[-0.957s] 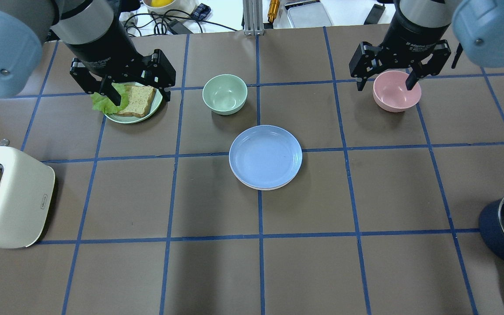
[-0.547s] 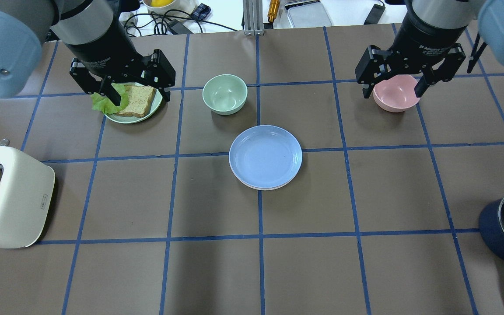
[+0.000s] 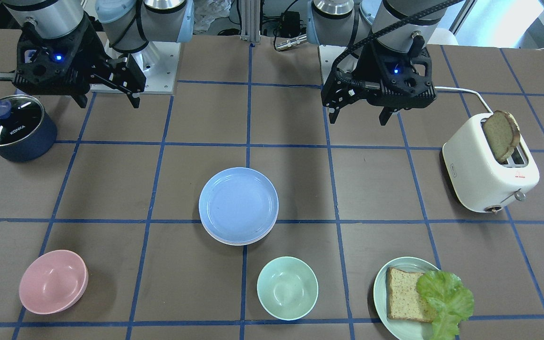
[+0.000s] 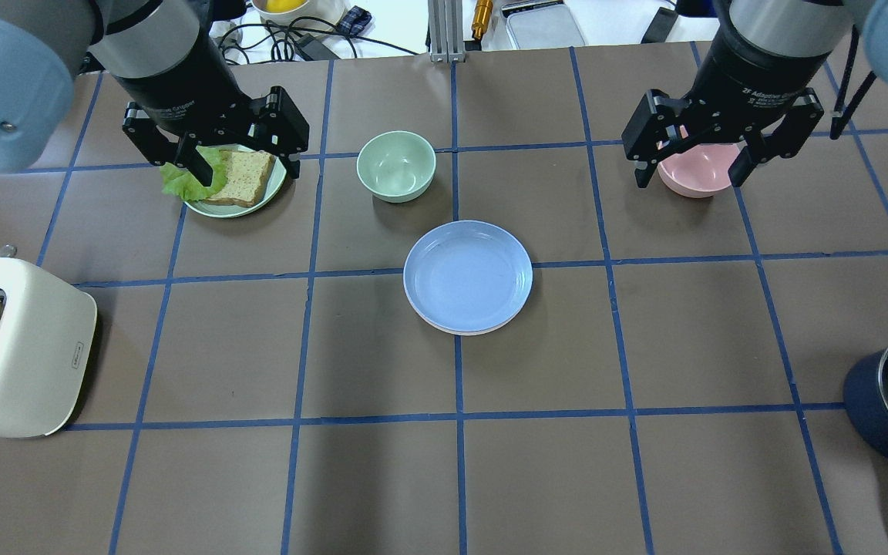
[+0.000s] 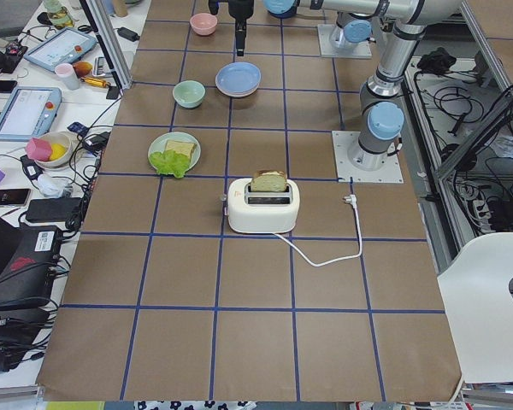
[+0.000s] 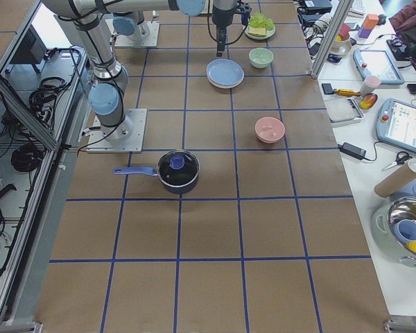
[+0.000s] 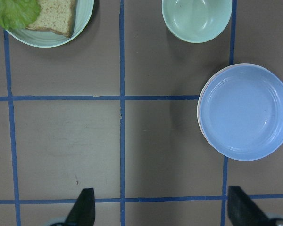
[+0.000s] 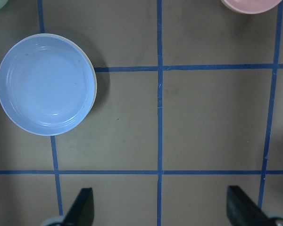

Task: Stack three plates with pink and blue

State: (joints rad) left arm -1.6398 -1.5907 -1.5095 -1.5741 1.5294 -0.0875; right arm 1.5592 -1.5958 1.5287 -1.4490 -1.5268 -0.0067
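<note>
from your side, the 3 plates [image 3: 238, 205] sit stacked midway across the tabletop [image 3: 111, 179], blue on top with paler rims peeking beneath, so the job looks done; beyond them the left gripper [image 3: 357, 119] and right gripper [image 3: 109, 103] hang empty, jaws apart.

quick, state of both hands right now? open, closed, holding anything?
Left hand: open, holding nothing.
Right hand: open, holding nothing.

Left tool [image 4: 243, 168] & right tool [image 4: 691, 179] both held high, pointing straight down, jaws spread wide.
</note>
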